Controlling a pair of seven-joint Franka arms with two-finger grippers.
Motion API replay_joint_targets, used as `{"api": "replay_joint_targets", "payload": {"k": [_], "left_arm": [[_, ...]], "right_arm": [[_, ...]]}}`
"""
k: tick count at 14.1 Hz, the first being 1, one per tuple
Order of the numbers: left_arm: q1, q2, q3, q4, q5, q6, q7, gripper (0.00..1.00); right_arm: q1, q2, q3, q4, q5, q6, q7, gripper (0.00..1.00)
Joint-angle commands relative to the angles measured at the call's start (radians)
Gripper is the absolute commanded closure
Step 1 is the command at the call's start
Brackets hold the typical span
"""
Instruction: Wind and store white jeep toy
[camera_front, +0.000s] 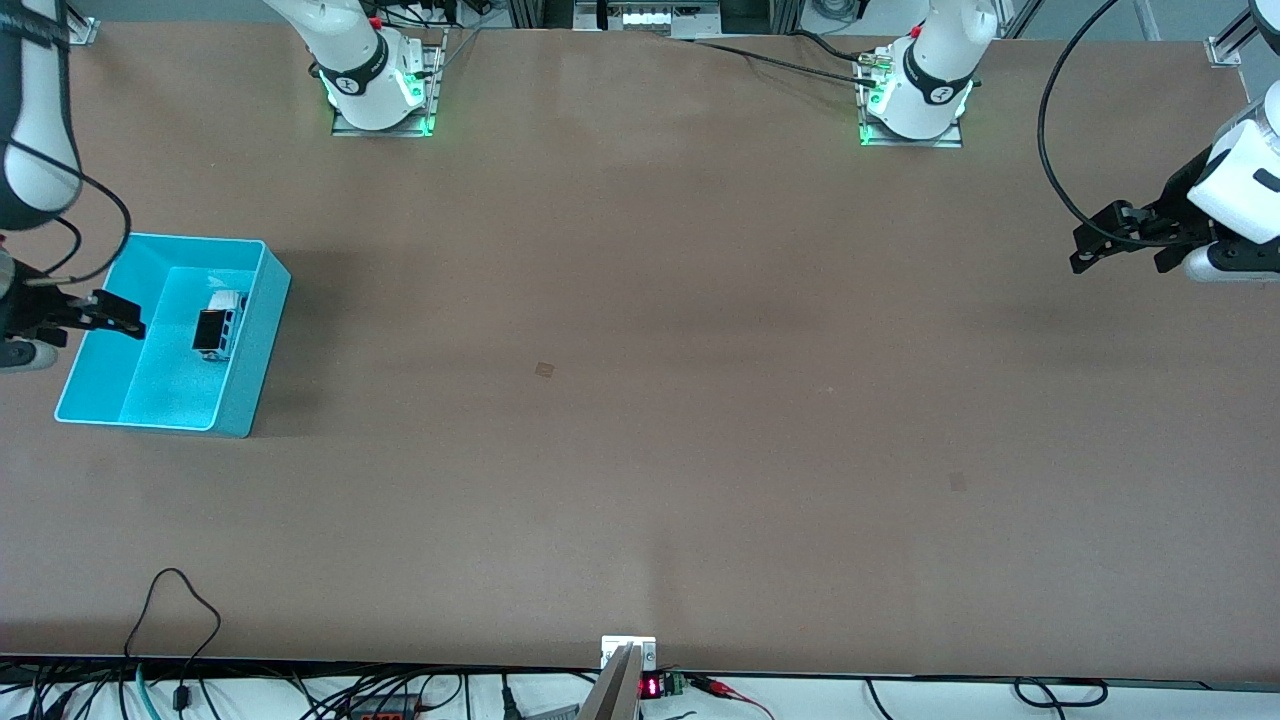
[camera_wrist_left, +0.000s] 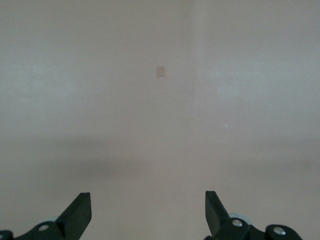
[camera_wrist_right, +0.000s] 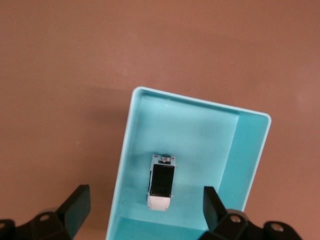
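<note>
The white jeep toy (camera_front: 220, 327) with its black roof rests on the floor of the turquoise bin (camera_front: 255, 370), close to the wall that faces the table's middle; the right wrist view shows the jeep (camera_wrist_right: 161, 182) in the bin (camera_wrist_right: 247, 165) from above. My right gripper (camera_front: 112, 312) hangs open over the bin's outer edge at the right arm's end, nothing between its fingers. Open and empty too, my left gripper (camera_front: 1105, 240) waits over bare table at the left arm's end. Its fingertips (camera_wrist_left: 80, 212) frame only tabletop.
Two small dark marks lie on the brown table (camera_front: 640, 400), one near its middle (camera_front: 544, 370), one toward the left arm's end (camera_front: 958, 482). Cables run along the table's edge nearest the front camera.
</note>
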Motion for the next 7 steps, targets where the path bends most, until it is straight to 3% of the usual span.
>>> {"api": "replay_joint_targets", "payload": {"k": [1,4,5,7], "left_arm": [[-0.013,-0.019,0.015,-0.017,-0.026,0.010,0.026,0.00],[0.044,-0.012,-0.040,-0.016,-0.026,0.010,0.026,0.00],[0.041,-0.012,-0.041,-0.016,-0.027,0.010,0.026,0.00],[0.033,-0.013,-0.037,-0.016,-0.026,0.010,0.021,0.00]], "right_arm": [[-0.002,-0.013,0.020,0.103,0.012,-0.106,-0.009,0.00],[-0.002,-0.110,0.054,0.097,0.012,-0.204,-0.003,0.00],[-0.004,-0.134,0.095,0.101,0.009,-0.241,0.005,0.00],[-0.007,-0.175,0.120,0.101,-0.002,-0.281,0.005,0.00]]}}
